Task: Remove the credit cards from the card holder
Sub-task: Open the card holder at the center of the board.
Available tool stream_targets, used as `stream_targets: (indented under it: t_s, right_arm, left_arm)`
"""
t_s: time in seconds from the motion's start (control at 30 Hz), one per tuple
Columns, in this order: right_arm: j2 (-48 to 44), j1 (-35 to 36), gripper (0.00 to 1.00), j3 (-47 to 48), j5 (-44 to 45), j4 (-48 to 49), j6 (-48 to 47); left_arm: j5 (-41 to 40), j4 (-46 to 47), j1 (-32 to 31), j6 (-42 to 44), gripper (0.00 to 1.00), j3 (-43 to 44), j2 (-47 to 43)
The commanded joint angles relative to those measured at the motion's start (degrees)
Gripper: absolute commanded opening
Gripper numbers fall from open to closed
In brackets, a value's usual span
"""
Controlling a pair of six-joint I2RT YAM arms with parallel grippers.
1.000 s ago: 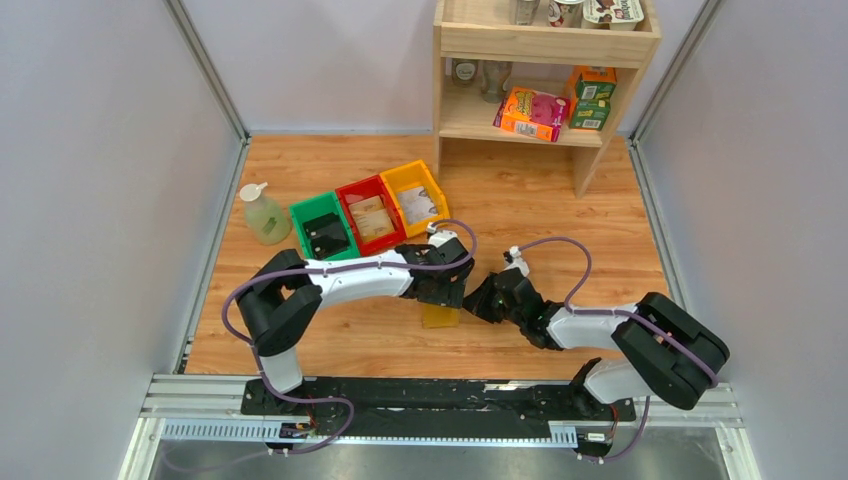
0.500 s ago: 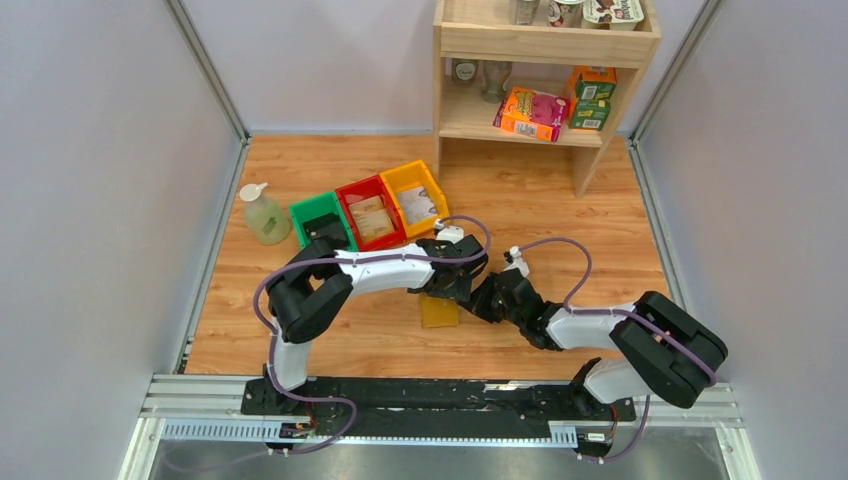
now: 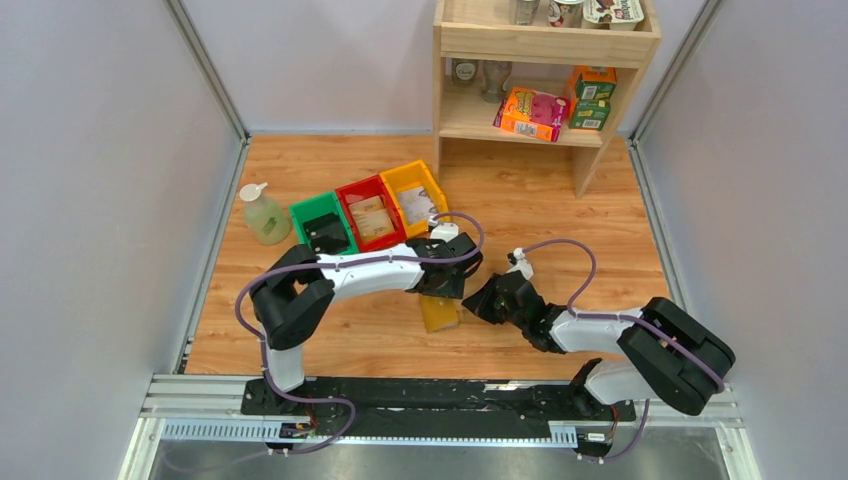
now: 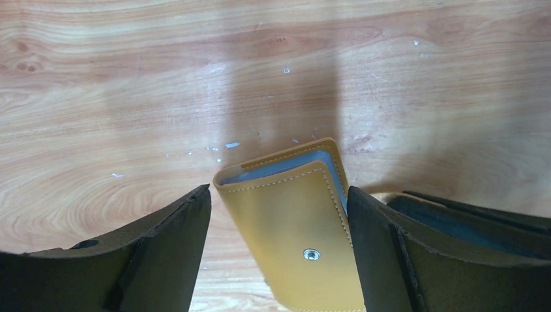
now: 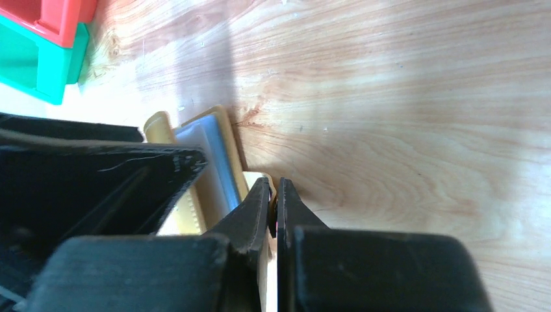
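Note:
The mustard-yellow card holder (image 3: 440,314) lies on the wooden table between the two arms. In the left wrist view the card holder (image 4: 292,240) shows its snap stud and blue-grey inner layers. My left gripper (image 4: 278,190) is open and straddles it: the right finger touches its edge and the left finger (image 4: 175,247) stands apart. From above, the left gripper (image 3: 443,285) hangs over its far end. My right gripper (image 3: 478,303) reaches in from the right. Up close, the right gripper (image 5: 273,185) is shut on a thin mustard edge of the card holder (image 5: 227,133). The credit cards are hidden.
Green (image 3: 323,232), red (image 3: 371,218) and yellow (image 3: 417,202) bins stand in a row behind the left arm. A soap bottle (image 3: 264,215) stands to their left. A wooden shelf (image 3: 545,125) with boxes stands at the back right. Grey walls close in both sides.
My left gripper swung right and then back a little over the card holder, and its fingers have narrowed slightly. The right gripper has stayed shut and barely moved.

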Motion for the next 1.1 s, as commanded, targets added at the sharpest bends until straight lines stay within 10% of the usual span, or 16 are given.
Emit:
stream_targets:
  t_s: [0.0,0.43,1.07]
  right_arm:
    - [-1.91,-0.11,0.00,-0.91,5.33,-3.23,-1.21]
    - [-2.17,-0.11,0.00,-0.91,6.65,-4.64,-0.77]
    - [-4.63,-0.19,0.01,0.58,7.79,-7.80,-3.05]
  left_arm:
    - [-1.56,-2.19,-0.19,0.56,0.83,-2.36,-5.50]
    - [1.69,2.46,0.07,-1.02,0.83,-11.84,-15.08]
    - [6.52,12.40,3.59,-4.98,0.32,-30.75,-24.59]
